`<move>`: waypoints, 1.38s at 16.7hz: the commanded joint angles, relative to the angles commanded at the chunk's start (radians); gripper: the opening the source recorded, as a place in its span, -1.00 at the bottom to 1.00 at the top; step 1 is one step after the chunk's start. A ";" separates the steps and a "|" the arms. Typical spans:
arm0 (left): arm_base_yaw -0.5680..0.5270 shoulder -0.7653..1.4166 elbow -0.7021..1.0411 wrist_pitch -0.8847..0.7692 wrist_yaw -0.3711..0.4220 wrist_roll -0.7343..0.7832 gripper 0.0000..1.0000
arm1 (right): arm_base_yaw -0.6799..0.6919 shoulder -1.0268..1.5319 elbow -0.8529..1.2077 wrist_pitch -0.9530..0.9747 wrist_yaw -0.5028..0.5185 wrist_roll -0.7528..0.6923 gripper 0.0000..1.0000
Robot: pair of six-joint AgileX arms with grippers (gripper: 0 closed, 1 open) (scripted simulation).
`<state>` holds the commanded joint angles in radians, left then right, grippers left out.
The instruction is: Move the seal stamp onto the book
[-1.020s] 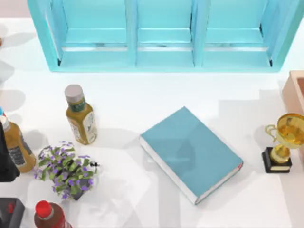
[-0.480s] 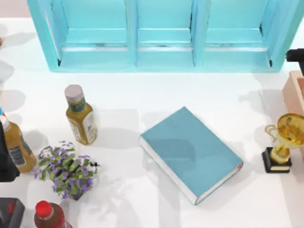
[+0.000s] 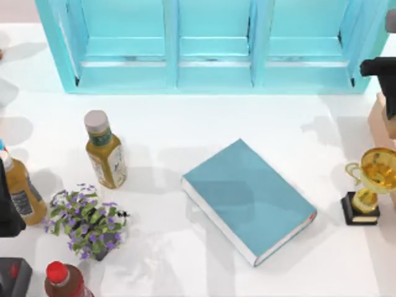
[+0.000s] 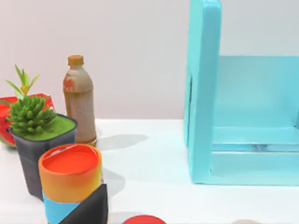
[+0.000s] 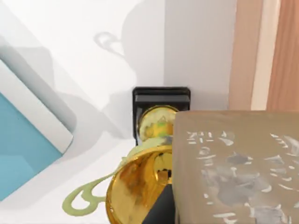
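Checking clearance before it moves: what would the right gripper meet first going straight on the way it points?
Probably the gold trophy: the right gripper, holding the seal stamp, points down at its cup, though depth is unclear.

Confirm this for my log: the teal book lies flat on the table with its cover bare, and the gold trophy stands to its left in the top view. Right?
Not quite. In the top view the gold trophy stands to the right of the teal book, near the table's right edge, not to its left. The rest holds: the book lies flat and its cover is bare.
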<state>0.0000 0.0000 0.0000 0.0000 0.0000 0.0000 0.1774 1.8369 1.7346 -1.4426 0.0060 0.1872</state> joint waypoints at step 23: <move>0.000 0.000 0.000 0.000 0.000 0.000 1.00 | 0.497 0.250 0.029 0.200 0.002 0.510 -1.00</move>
<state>0.0000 0.0000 0.0000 0.0000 0.0000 0.0000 0.6742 2.0874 1.7637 -1.2428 0.0078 0.6972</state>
